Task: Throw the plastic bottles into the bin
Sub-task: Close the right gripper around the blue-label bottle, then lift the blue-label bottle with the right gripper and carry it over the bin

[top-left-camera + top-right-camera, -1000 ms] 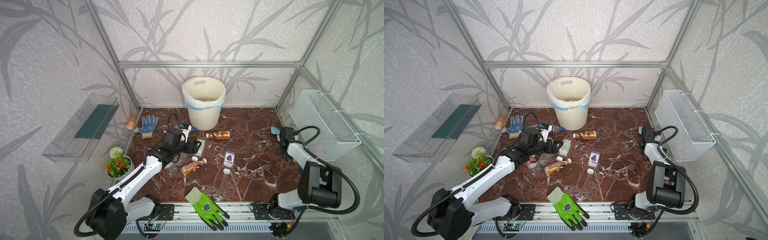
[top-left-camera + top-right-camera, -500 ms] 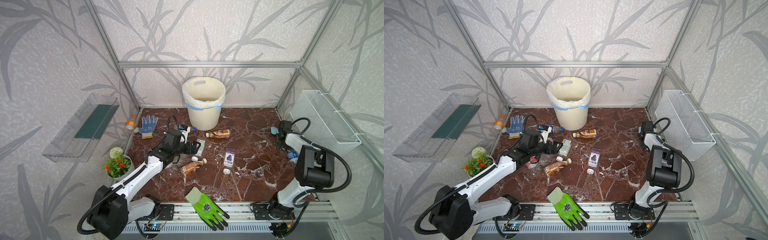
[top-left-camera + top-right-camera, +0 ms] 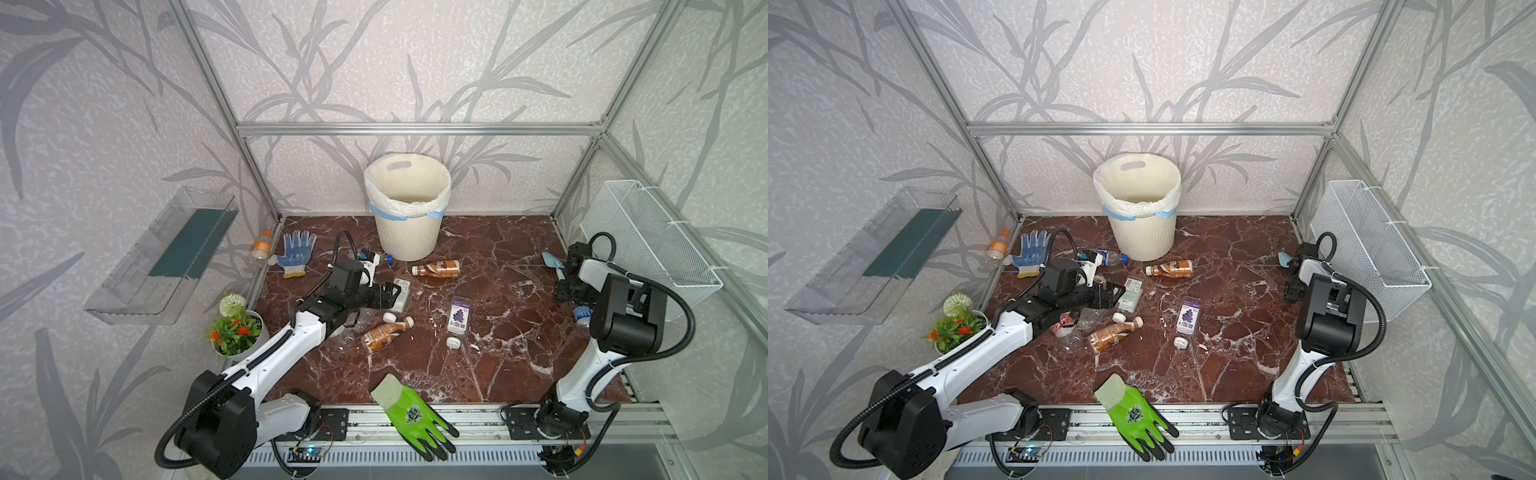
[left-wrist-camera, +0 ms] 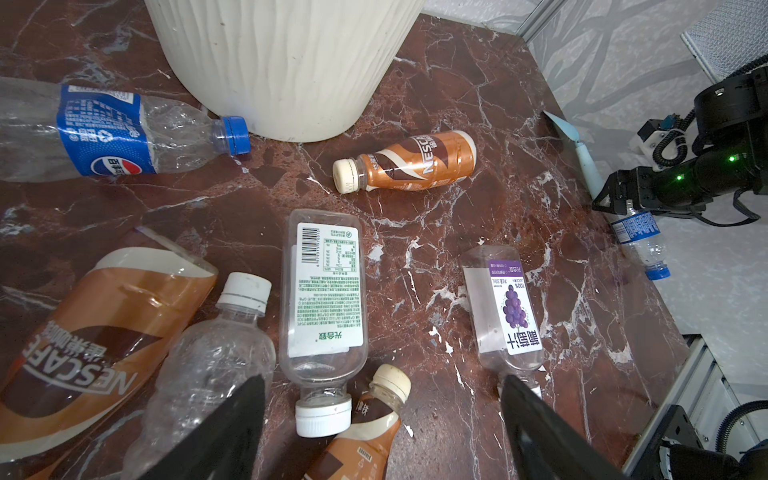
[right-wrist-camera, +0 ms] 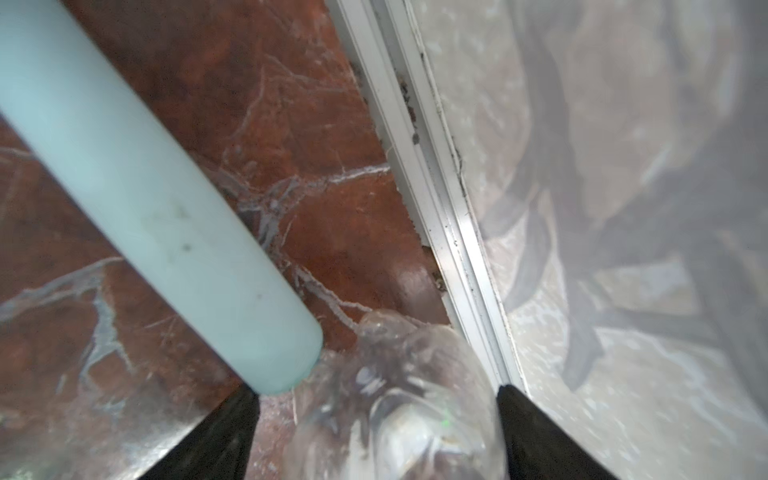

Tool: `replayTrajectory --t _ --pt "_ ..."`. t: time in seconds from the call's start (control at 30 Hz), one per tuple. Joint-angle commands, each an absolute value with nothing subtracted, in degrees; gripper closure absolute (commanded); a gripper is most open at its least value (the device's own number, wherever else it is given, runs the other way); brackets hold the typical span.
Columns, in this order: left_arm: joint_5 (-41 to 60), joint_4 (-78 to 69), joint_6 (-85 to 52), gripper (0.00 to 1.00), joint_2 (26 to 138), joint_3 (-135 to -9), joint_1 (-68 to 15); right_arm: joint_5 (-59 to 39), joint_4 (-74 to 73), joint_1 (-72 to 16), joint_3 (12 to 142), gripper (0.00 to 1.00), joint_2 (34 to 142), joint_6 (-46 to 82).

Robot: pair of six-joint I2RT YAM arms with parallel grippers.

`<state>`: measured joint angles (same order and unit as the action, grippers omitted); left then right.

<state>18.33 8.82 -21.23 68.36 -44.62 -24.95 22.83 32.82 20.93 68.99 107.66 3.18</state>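
Looking down in both top views: the bin (image 3: 409, 237) is standing upright against the back wall. The plastic bottles (image 3: 384, 334) are lying loose on the marble floor (image 3: 498, 353) in front of it. The left gripper (image 3: 390, 296) is hovering well above the white-label bottle (image 3: 401, 286) in the middle cluster. The right gripper (image 3: 1292, 292) is pointing down at the right edge, near the pale blue scoop (image 3: 1284, 259) and the wire basket (image 3: 1366, 245). A green glove (image 3: 411, 415) is lying on the front rail, and a blue dotted glove (image 3: 295, 253) is lying by the left wall.

Left wrist: the left gripper's fingers (image 4: 232, 419) are standing wide apart, gripping nothing. The white-label bottle (image 4: 324, 291) is lying lengthwise between them, its cap touching a small brown bottle (image 4: 365, 432). A grape-label bottle (image 4: 505, 307) is lying just beside one finger. A blue-label bottle (image 4: 104, 133) is lying with its cap just beside the bin's ribbed wall (image 4: 282, 62). A brown coffee bottle (image 4: 415, 164) is lying near the bin.

Right wrist: the right gripper (image 5: 378, 390) is spread, its fingers (image 5: 216, 436) straddling the base of a clear bottle (image 5: 399, 407). A gap is showing on one side; contact on the other, cannot tell. The scoop's handle (image 5: 145, 187) is ending just beside that bottle, which is lying close against the frame rail (image 5: 440, 199).
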Motion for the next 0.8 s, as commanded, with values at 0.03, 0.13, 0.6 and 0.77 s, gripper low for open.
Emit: replayTrajectory --t 0.03,0.13,0.6,0.77 --pt "18.24 10.15 -21.27 0.12 68.89 -46.01 -24.52 17.14 36.74 21.48 71.07 0.13 108.69 6.66" --pt "17.73 10.54 -20.92 0.12 68.52 -45.94 -24.5 17.13 37.4 21.35 70.61 0.16 108.26 7.02" --pt "17.09 9.65 -21.27 0.13 65.94 -43.36 -24.51 13.53 39.24 16.04 67.12 0.39 100.67 13.01" --pt "16.54 10.11 -21.61 0.13 64.07 -42.63 -24.52 8.49 39.07 14.06 66.04 0.47 98.18 15.28"
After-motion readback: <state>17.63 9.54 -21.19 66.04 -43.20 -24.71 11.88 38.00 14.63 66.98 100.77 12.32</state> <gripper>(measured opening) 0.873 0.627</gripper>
